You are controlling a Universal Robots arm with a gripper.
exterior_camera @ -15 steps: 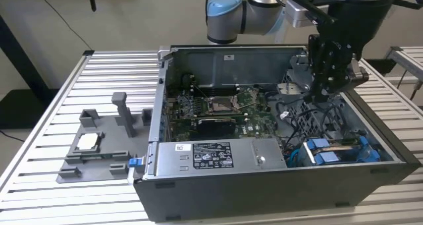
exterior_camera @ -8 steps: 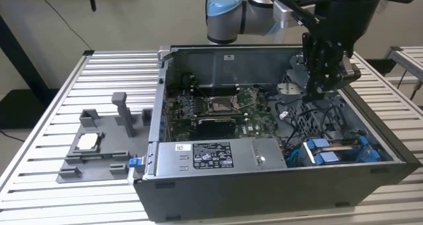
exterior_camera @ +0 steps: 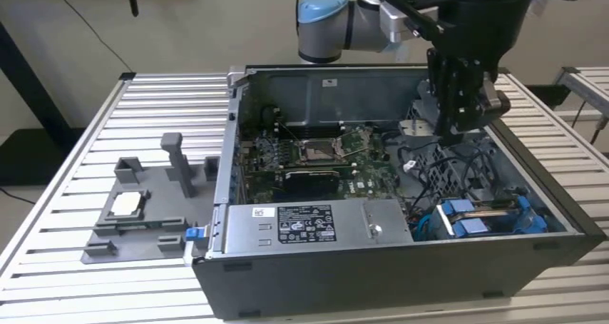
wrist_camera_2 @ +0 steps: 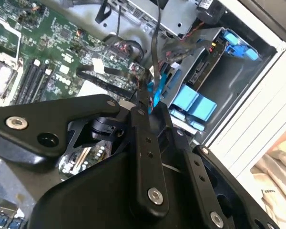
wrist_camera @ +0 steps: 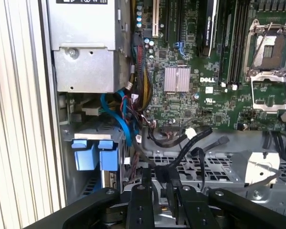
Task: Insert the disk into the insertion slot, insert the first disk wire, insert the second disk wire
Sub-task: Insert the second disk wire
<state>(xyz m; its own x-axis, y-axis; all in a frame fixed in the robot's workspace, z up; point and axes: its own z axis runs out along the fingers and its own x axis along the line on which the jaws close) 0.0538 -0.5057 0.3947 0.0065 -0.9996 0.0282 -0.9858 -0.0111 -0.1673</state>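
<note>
The disk (exterior_camera: 487,211) lies in its blue carrier inside the insertion slot (exterior_camera: 430,228), the drive cage at the front corner of the open case on the exterior view's right. Its light-blue tabs (wrist_camera_2: 193,104) (wrist_camera: 93,155) face outward. My gripper (exterior_camera: 455,131) hangs inside the case behind the cage, over the perforated metal bay. In both wrist views the fingers stand close together, shut on the end of a disk wire (wrist_camera: 161,174). A thin black cable (wrist_camera_2: 155,57) meets the gripper, and a blue ribbon wire (wrist_camera_2: 158,90) lies beyond it by the cage.
A grey labelled power-supply box (exterior_camera: 314,224) fills the case's front. The motherboard (exterior_camera: 314,160) lies behind it, with loose black cables (wrist_camera: 181,138) beside the cage. A grey plastic fixture tray (exterior_camera: 142,213) stands on the slatted table at the exterior view's left.
</note>
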